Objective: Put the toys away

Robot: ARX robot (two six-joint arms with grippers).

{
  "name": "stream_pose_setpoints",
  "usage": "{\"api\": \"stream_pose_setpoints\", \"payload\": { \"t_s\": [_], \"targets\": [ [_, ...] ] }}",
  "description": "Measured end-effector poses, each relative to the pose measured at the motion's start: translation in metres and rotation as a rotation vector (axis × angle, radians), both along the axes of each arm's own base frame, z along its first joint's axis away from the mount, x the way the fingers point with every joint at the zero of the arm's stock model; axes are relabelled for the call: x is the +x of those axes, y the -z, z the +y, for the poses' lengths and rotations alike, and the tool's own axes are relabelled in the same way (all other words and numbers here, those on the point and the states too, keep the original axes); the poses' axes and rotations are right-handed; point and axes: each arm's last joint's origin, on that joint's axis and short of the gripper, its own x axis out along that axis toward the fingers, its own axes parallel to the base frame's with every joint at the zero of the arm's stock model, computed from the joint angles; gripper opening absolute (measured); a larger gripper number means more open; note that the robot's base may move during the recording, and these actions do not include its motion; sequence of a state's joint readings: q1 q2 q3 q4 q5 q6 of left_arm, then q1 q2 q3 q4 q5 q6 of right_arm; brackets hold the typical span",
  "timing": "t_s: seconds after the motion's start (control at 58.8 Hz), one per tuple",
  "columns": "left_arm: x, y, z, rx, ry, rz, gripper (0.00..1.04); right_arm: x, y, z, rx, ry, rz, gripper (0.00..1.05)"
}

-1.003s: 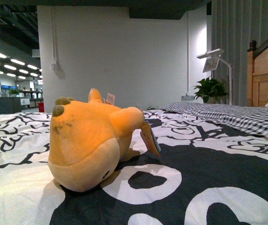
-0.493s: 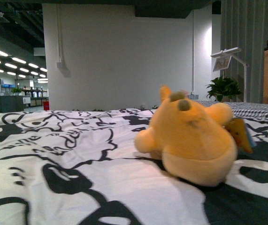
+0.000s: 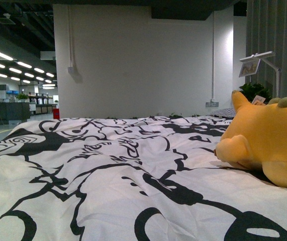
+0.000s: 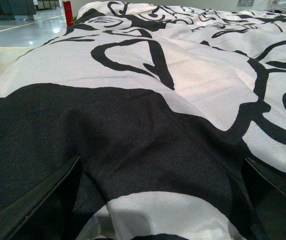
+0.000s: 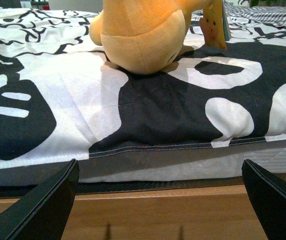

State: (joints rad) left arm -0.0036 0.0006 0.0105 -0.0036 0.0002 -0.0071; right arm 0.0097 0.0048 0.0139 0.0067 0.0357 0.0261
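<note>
Black-and-white cartoon-print quilt cover [image 3: 108,165] spreads across a bed in a large showroom-like hall. A plain white wall [image 3: 143,60] stands behind it, ceiling strip lights [image 3: 5,57] run off to the left, and a white desk lamp [image 3: 261,57] and a green potted plant [image 3: 256,90] stand to the right.

The small yellow-orange plush animal [image 3: 269,145] lies slumped on the cover at the front view's right edge. It is loose and untouched, so it probably waits to be picked up. The right wrist camera faces it across the bed's wooden side rail [image 5: 143,215], and an orange paper tag [image 5: 214,25] hangs beside the toy.

The right gripper [image 5: 159,161] has its jaws spread wide and empty, short of the toy. The left gripper [image 4: 161,159] is spread likewise, low over bare fabric with no toy in its view.
</note>
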Motion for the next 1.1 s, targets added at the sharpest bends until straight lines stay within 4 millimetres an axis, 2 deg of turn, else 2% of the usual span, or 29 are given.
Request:
{"api": "stream_pose_setpoints", "payload": {
  "t_s": [0.085,0.306,0.459,0.782,1.105],
  "targets": [
    [0.0,0.0,0.0,0.0,-0.001,0.0,0.98,0.001,-0.003,0.0,0.081,0.071,-0.031,0.98],
    [0.0,0.0,0.0,0.0,0.0,0.0,0.98,0.012,-0.007,0.005,0.175,0.034,-0.024,0.98],
    [0.0,0.0,0.0,0.0,0.0,0.0,0.98,0.026,-0.027,0.014,0.182,-0.033,-0.066,0.98],
    [0.0,0.0,0.0,0.0,0.0,0.0,0.98,0.077,-0.067,0.034,0.192,-0.083,-0.117,0.98],
    [0.0,0.0,0.0,0.0,0.0,0.0,0.98,0.119,-0.097,0.073,0.128,-0.113,-0.176,0.98]
  ]
}}
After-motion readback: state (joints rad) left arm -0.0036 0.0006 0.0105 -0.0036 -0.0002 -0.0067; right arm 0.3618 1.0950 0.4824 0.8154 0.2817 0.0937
